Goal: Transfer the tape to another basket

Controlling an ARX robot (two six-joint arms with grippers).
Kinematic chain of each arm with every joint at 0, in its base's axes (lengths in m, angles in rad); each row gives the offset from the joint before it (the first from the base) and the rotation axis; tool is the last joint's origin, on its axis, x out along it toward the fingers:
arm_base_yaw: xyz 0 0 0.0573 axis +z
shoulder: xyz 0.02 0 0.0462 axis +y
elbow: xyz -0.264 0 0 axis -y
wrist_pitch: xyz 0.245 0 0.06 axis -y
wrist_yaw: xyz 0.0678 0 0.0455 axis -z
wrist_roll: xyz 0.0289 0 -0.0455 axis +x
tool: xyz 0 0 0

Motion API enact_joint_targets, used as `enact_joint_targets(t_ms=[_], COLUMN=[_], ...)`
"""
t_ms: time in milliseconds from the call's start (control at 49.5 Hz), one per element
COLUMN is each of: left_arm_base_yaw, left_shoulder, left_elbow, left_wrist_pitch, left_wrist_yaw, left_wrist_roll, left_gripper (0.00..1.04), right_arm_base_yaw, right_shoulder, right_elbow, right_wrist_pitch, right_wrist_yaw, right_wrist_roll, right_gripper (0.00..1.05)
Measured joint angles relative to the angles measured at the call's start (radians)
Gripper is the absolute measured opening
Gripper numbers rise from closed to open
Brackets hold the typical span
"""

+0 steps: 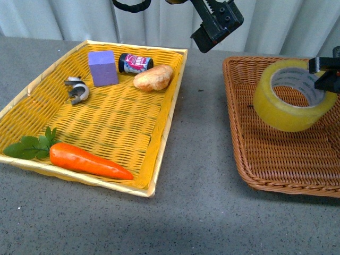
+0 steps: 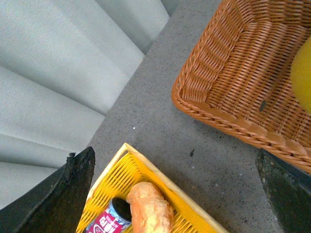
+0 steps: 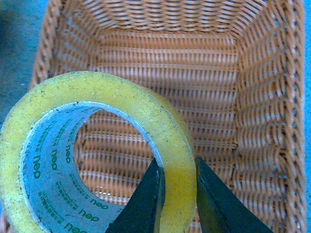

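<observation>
Step in hand: placing. The right fingers [image 3: 146, 204] pinch the wall of the tape [image 1: 284, 112], one finger inside the core and one outside. The roll is tilted over the dark brown wicker basket [image 1: 234, 106], inside its rim and apparently off the floor (contact is hard to judge from the front view). Next move, as I judge it: lower until the roll rests on the weave, spread the fingers, then lift straight up so the inner finger clears the core.

The left fingers [image 1: 213, 25] are spread wide with nothing between them, raised over the grey speckled counter [image 1: 202, 180] between the baskets.

Materials:
- Tape: glossy translucent yellow ring with a white printed cardboard core.
- Brown basket: stiff ribbed weave, sloping walls, braided rim.
- Yellow basket [image 1: 159, 159]: flat weave and pale rim, holding a smooth carrot [image 1: 87, 159], bread roll [image 1: 153, 77], purple block [image 1: 103, 67], small can [image 1: 135, 62] and metal clip [image 1: 78, 90].
</observation>
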Motion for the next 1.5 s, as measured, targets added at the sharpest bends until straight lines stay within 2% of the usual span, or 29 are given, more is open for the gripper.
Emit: enact_joint_targets(t_ms=[404,546,788,829,869,889,930,1011,1112,1173,1213,1354,1395,1496], left_arm_base_yaw=[0.034,0.040,0.036,0.029,0.029,0.029,0.038,0.068,0.109,0.132,0.151,0.187,0.199,0.235], left_shoulder=[-0.017,-0.029,-0.059,-0.062,-0.076,-0.092,-0.134,-0.213,-0.298,-0.352,-0.399,-0.484,-0.515,-0.620], left_elbow=[-0.050,-0.066,-0.086,-0.105,-0.168,-0.230,-0.344,-0.490,-0.623,-0.707,-0.785,-0.921,-0.962,-1.080], left_wrist_pitch=[0.054,0.051,0.103,0.155,0.315,0.435,0.596,0.743,0.822,0.851,0.874,0.908,0.916,0.931], left_wrist_yaw=[-0.086,-0.107,-0.132,-0.193,-0.312,-0.411,-0.479,-0.483,-0.465,-0.452,-0.426,-0.385,-0.373,-0.341], left_wrist_roll=[-0.076,-0.093,-0.144,-0.178,-0.269,-0.346,-0.485,-0.601,-0.663,-0.690,-0.705,-0.715,-0.719,-0.726], left_gripper=[0.98,0.98,0.98,0.96,0.89,0.84,0.75,0.62,0.48,0.37,0.26,0.05,0.04,0.04], right_arm_base_yaw=[-0.058,-0.065,-0.073,-0.075,-0.076,-0.076,-0.076,-0.075,-0.073,-0.069,-0.044,-0.014,-0.015,-0.021], right_shoulder=[0.116,0.133,0.080,0.063,0.056,0.069,0.091,0.116,0.068,0.002,-0.058,-0.139,-0.172,-0.294], right_elbow=[-0.043,-0.051,-0.096,-0.109,-0.119,-0.161,-0.225,-0.386,-0.479,-0.518,-0.560,-0.650,-0.677,-0.753], right_wrist_pitch=[0.059,0.101,0.166,0.188,0.223,0.376,0.605,1.024,1.275,1.338,1.344,1.325,1.315,1.275], right_wrist_yaw=[-0.002,0.006,0.017,0.012,0.012,0.016,0.019,0.029,0.035,0.041,0.077,0.069,0.073,0.079], right_wrist_roll=[-0.035,-0.037,-0.045,-0.045,-0.040,-0.034,-0.030,-0.028,-0.027,-0.027,-0.027,-0.027,-0.028,-0.026], right_gripper=[0.14,0.42,0.76,0.83,0.88,0.84,0.78,0.63,0.49,0.38,0.28,0.06,0.01,0.01])
